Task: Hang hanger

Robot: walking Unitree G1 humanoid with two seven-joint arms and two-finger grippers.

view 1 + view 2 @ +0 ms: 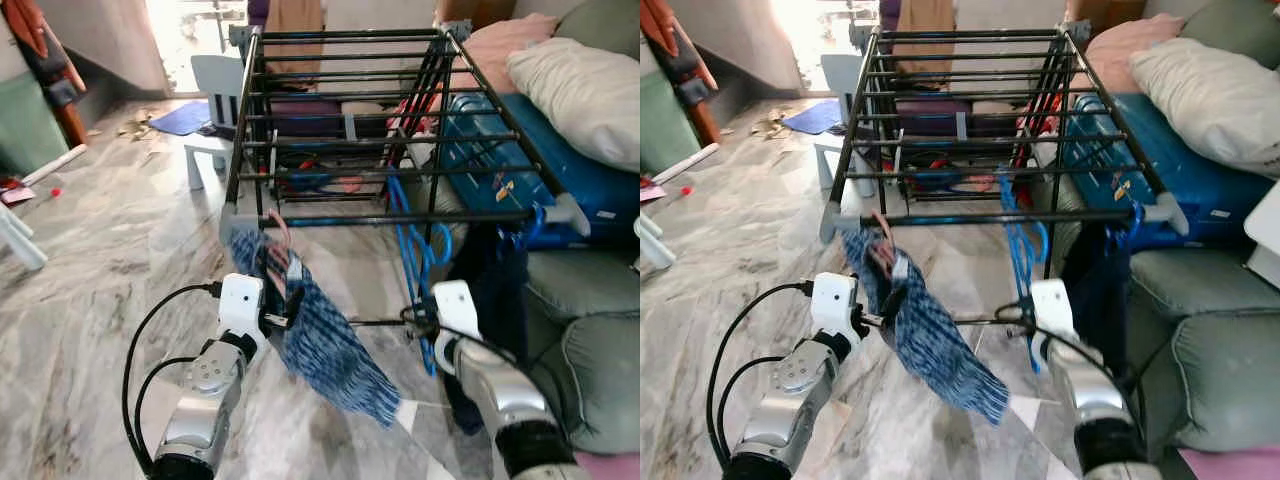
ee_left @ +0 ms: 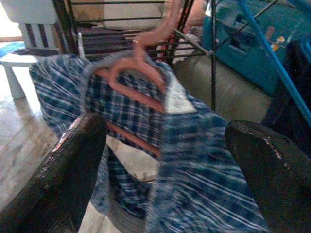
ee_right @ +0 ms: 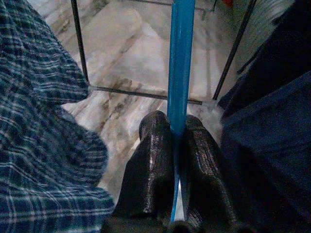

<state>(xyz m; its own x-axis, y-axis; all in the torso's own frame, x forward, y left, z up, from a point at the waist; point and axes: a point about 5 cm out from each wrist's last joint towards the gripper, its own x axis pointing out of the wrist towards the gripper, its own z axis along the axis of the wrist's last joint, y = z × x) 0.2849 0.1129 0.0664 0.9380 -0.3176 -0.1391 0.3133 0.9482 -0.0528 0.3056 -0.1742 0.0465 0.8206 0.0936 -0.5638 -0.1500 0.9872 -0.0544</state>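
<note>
Right claw (image 3: 177, 145) is clenching on blue hanger (image 1: 412, 240) dangling near-vertical below drying rack's front rail (image 1: 400, 217), w/ hook end lying up and ahead of it, while left claw (image 2: 160, 160), released, is facing plaid shirt (image 1: 320, 335) on pink hanger (image 2: 138, 77).

Your right gripper (image 3: 177, 133) has both black fingers (image 3: 153, 165) pressed together on a blue hanger (image 3: 180, 58), which runs straight away from the fingertips. Blue plaid fabric (image 3: 43, 145) lies on one side, dark navy cloth (image 3: 267, 145) on the other. Thin black rack bars (image 3: 80, 46) cross over the marble floor (image 3: 126, 53) beyond.
</note>
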